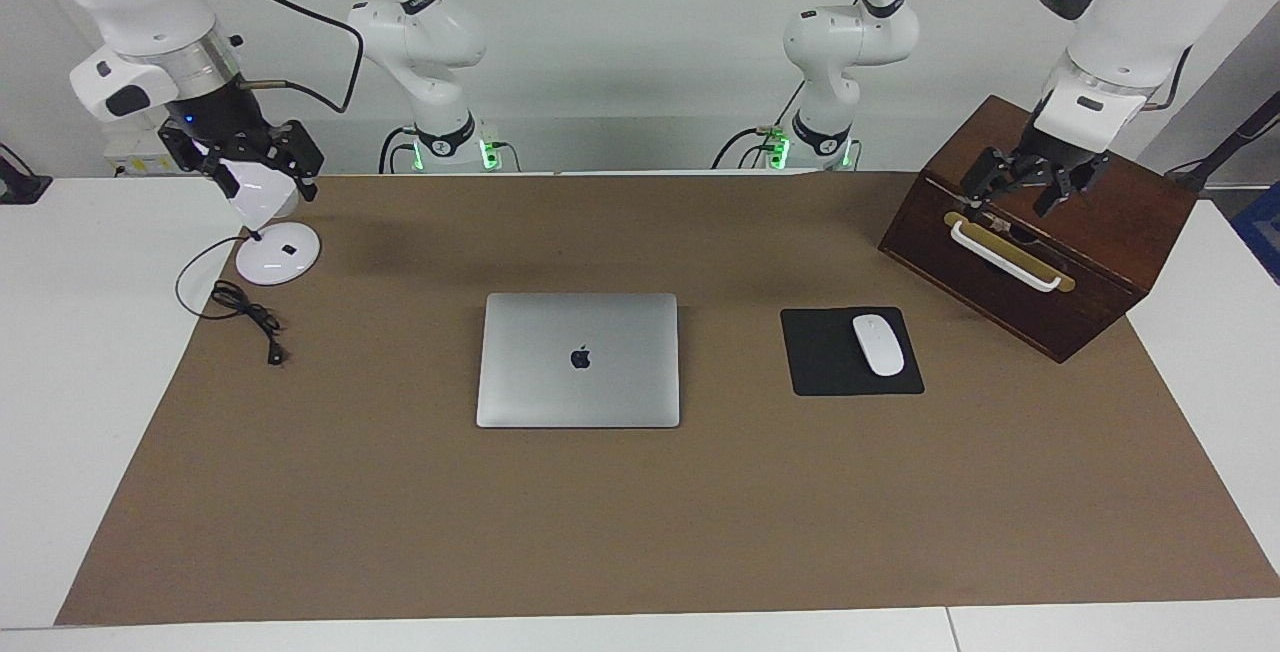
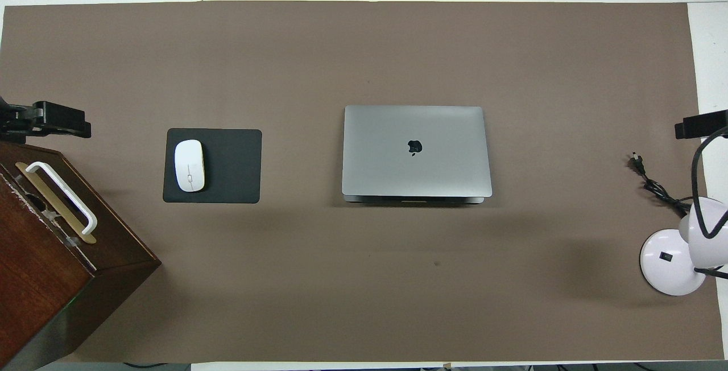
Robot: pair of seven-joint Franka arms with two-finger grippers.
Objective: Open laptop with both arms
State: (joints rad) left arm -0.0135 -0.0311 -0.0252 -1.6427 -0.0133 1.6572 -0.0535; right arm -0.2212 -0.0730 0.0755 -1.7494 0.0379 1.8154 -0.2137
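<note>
Both arms (image 1: 150,12) white, dark grey panels, silver wrist rings, black cables; each end effector black; bases lit green.

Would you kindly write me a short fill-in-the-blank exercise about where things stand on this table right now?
1. The laptop lies flat with its lid ____.
2. The white mouse rests on the black ____.
3. The left gripper hangs over the wooden ____.
4. The right gripper hangs over the white desk ____.

Missing words: closed; mouse pad; box; lamp
</note>
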